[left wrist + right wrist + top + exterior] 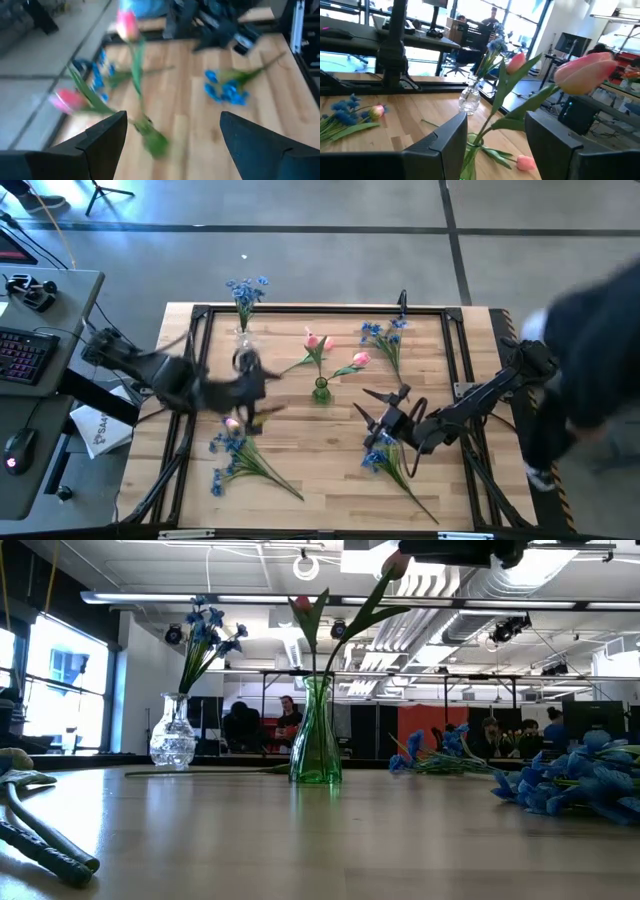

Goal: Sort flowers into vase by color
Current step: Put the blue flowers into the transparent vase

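A green vase (320,390) stands mid-table and holds two pink tulips (360,360), whose stems stick into its neck. A clear vase (243,332) at the far left holds blue flowers (245,288). Blue sprays lie at the far right (385,335), near right (390,460) and near left (230,460), the last beside a loose pink tulip (232,423). Another tulip (525,162) lies on the table behind the green vase. My left gripper (172,125) hovers open left of the green vase. My right gripper (492,130) stands open and level on that vase's right.
A black frame (455,340) runs round the wooden table top. A desk with a keyboard (25,355) stands off the table's left side. A dark-clothed person (600,340) is beyond the right edge. Bare wood lies between the two near sprays.
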Motion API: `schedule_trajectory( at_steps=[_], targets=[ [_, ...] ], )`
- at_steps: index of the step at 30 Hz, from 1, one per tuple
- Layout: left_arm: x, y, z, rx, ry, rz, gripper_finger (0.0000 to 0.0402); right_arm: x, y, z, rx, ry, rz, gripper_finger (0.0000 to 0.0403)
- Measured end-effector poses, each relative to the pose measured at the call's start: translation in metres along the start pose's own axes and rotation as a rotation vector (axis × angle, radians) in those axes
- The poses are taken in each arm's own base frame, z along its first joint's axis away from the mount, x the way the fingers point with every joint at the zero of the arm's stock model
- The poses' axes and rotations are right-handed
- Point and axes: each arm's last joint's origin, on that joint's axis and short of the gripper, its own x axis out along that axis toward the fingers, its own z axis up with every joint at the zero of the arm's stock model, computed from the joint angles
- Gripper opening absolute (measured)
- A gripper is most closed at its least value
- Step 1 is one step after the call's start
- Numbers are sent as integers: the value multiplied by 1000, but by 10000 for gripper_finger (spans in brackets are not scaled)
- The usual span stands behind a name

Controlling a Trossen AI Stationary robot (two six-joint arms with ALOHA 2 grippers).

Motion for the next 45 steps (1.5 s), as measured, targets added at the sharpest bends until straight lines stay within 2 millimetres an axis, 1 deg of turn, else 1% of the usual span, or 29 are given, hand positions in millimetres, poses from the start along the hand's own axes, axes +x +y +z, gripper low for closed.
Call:
schedule_trajectory(
  at_steps=[5, 7, 9, 13, 16, 19, 23, 26, 29, 32, 36, 39, 42, 45],
  targets=[
    [-8, -44, -28, -166, 161, -25, 307, 6, 1, -2, 8, -15, 117, 194],
    [-6, -61, -44, -241, 242, 2, 307, 8, 2, -3, 9, -12, 157, 194],
    [-1, -76, -64, -300, 341, 48, 307, 10, 2, -6, 7, 0, 186, 194],
    [15, -103, -107, -484, 650, 68, 307, 16, 0, -12, -12, 36, 207, 194],
    [27, -119, -133, -567, 826, 82, 307, 20, -1, -15, -36, 54, 212, 194],
    [41, -133, -150, -658, 935, 26, 303, 21, -2, -17, -56, 67, 210, 194],
    [60, -149, -164, -822, 1036, -119, 291, 22, -3, -20, -81, 83, 210, 194],
    [75, -151, -178, -876, 1060, -180, 282, 24, -4, -22, -92, 94, 205, 194],
    [84, -149, -198, -885, 1112, -163, 272, 25, -4, -23, -93, 102, 223, 194],
    [87, -145, -210, -843, 1160, -122, 264, 25, -3, -24, -74, 113, 252, 194],
    [85, -138, -216, -724, 1180, -69, 255, 25, -3, -25, -58, 118, 267, 194],
    [83, -129, -218, -639, 1162, -7, 250, 25, -3, -25, -41, 121, 266, 194],
    [84, -117, -221, -510, 1123, 81, 248, 25, -3, -26, -36, 126, 267, 194],
    [87, -107, -221, -373, 1067, 125, 248, 25, -3, -26, -38, 127, 269, 194]
  ],
)
